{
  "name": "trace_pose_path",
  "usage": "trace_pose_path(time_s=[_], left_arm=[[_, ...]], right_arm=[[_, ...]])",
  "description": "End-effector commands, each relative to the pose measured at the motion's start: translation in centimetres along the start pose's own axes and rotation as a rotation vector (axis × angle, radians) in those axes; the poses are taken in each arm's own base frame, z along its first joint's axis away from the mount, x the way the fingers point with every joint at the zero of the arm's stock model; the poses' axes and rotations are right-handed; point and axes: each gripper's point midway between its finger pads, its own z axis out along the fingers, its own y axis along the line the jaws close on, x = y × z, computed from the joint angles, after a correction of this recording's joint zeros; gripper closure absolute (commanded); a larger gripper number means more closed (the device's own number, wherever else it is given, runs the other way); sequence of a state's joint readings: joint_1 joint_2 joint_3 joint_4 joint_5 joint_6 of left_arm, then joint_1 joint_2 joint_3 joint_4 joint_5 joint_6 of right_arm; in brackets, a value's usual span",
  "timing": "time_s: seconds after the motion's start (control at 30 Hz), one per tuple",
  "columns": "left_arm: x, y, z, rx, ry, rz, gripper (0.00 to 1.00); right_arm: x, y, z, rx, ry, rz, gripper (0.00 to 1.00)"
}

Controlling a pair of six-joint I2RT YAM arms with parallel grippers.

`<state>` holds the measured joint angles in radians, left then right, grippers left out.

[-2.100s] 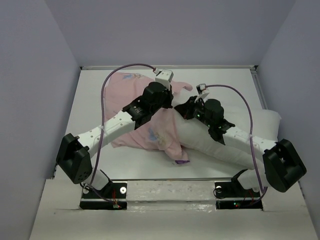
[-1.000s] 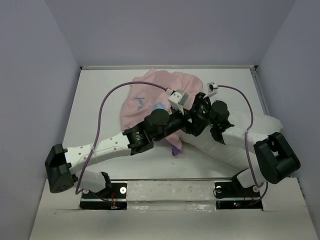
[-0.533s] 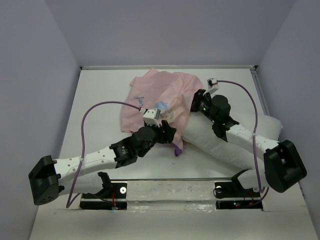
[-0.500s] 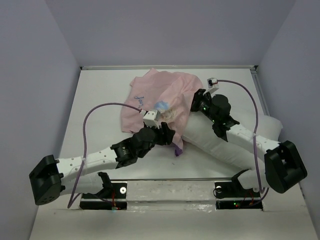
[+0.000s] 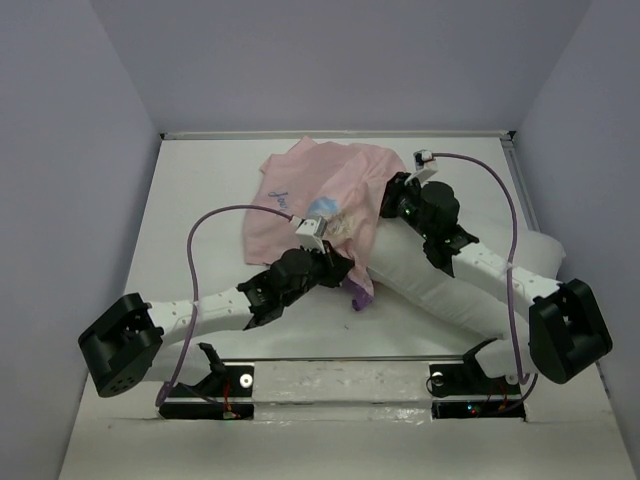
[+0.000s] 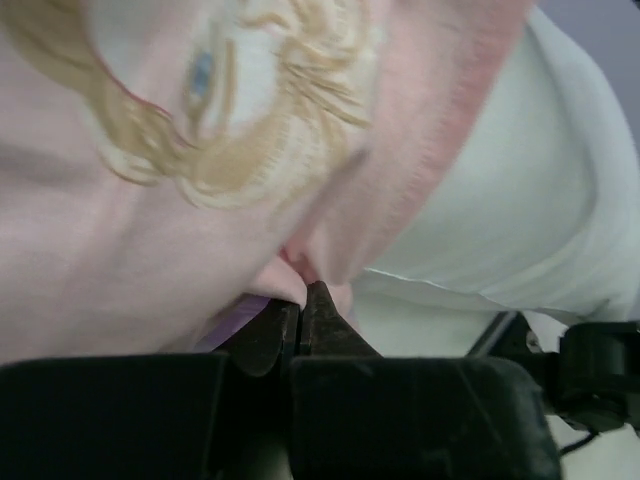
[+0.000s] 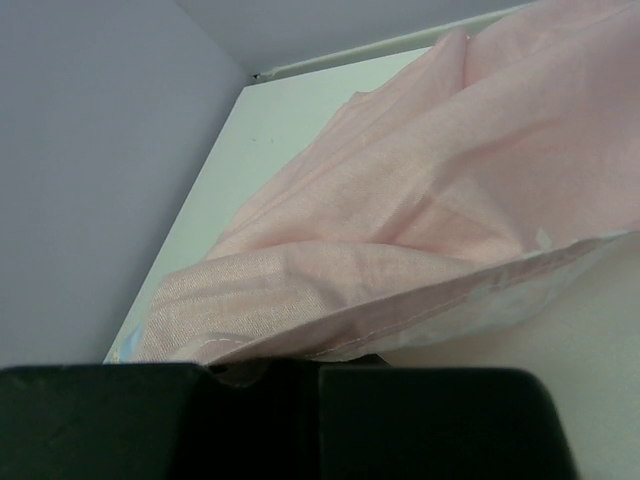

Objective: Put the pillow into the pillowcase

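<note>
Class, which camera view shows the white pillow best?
Top external: the pillow shows almost whole, partly under the right arm. Left wrist shows only one bulge of it; right wrist shows mainly the pillowcase.

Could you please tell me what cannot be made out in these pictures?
- Top view: how far the pillow reaches into the pillowcase; fabric and the right arm cover it.
- Right wrist view: right gripper fingertips, buried under the hem.
- Left wrist view: the printed figure, cropped by the top edge.
</note>
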<state>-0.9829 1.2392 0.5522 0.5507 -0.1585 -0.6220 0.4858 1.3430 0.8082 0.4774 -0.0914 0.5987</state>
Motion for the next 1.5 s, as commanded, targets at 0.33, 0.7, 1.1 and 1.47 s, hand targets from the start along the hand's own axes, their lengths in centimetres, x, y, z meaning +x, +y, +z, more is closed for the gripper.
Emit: trace_pose_path(time_s=[0.33, 0.7, 1.1, 1.47], left_arm=[[-1.1, -15.0, -4.9, 0.559, 0.043, -0.179, 1.0], [-1.4, -13.5, -3.4, 0.453, 0.036, -0.129, 0.4], [-11.7, -16.0, -8.1, 0.408, -0.134, 0.009, 0.18], [-20.6, -6.4, -0.3, -0.093, -0.214, 0.287, 0.19]], right_arm=[[-17.2, 1.7, 1.5, 0.202, -0.547, 0.082, 1.0], [-5.8, 0.2, 2.9, 0.202, -0.312, 0.096, 1.0], [-2.5, 0.9, -1.4, 0.198, -0.024, -0.102, 0.2], [-4.0, -2.3, -7.4, 0.354, 0.093, -0.31, 0.27]])
